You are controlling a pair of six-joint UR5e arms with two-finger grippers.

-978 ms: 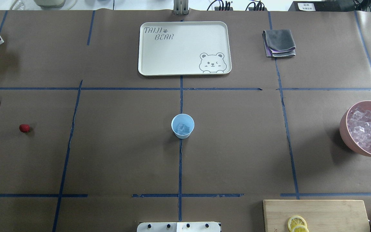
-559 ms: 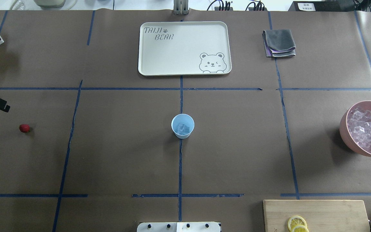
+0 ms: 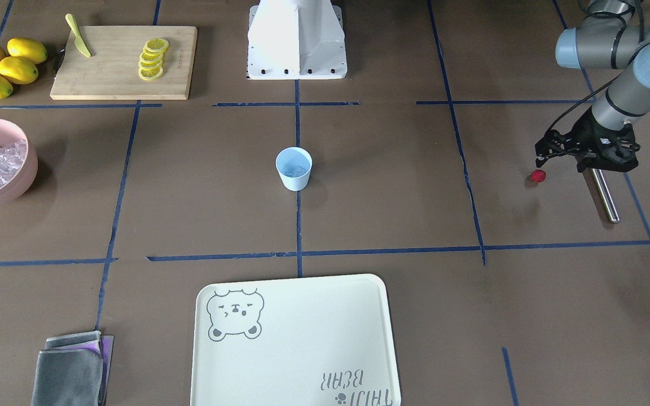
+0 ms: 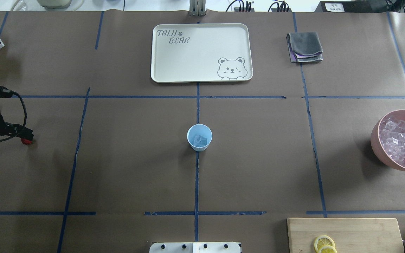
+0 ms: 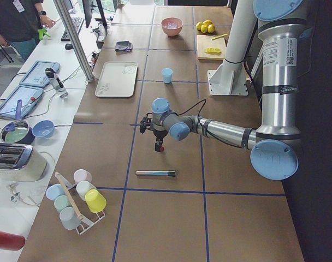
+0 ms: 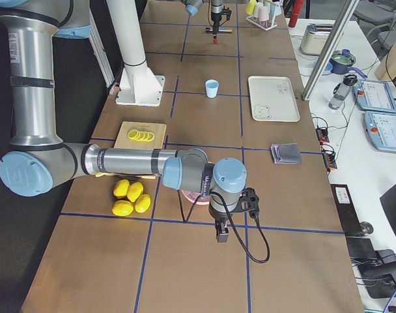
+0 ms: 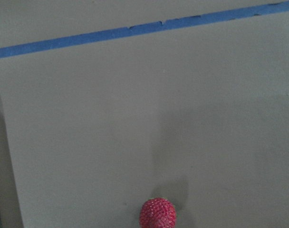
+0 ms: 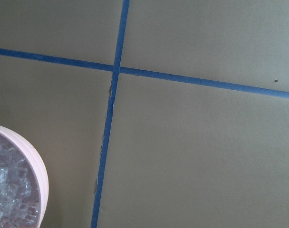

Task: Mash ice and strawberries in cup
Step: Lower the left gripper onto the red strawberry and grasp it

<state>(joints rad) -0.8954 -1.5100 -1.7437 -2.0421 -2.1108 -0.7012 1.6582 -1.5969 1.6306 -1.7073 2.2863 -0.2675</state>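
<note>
Brown paper marked with blue tape lines covers the table (image 4: pixel 135 168).

1. Target. The strawberry (image 3: pixel 538 176) lies on the bare paper. In the overhead view it is at 9 o'clock from the cup (image 4: pixel 199 137), well apart from it and close to the picture's left edge. It is nearly round, so no long axis constrains the approach angle.

2. Pincer relation. The left gripper (image 3: pixel 540 160) hangs just above the strawberry, fingers pointing down, and its tip hides part of the berry in the overhead view. In the left wrist view the berry sits at 6 o'clock, cut by the lower frame edge and almost on the vertical centre line. A small correction toward that side is likely needed before descent. No finger shows in that view, and the exterior views are too small to tell whether the jaws are apart or together.

3. Nearer arm. The left arm is clearly the nearer. The right gripper (image 6: pixel 221 235) hangs beside the pink bowl (image 4: pixel 376 144) at 3 o'clock from the cup; its jaw state cannot be told.

4. Surroundings. A metal rod (image 3: pixel 604 194) lies near the berry, on its 9 o'clock side in the overhead view, running roughly 12 to 6. The cup already holds ice (image 4: pixel 199 140).
</note>
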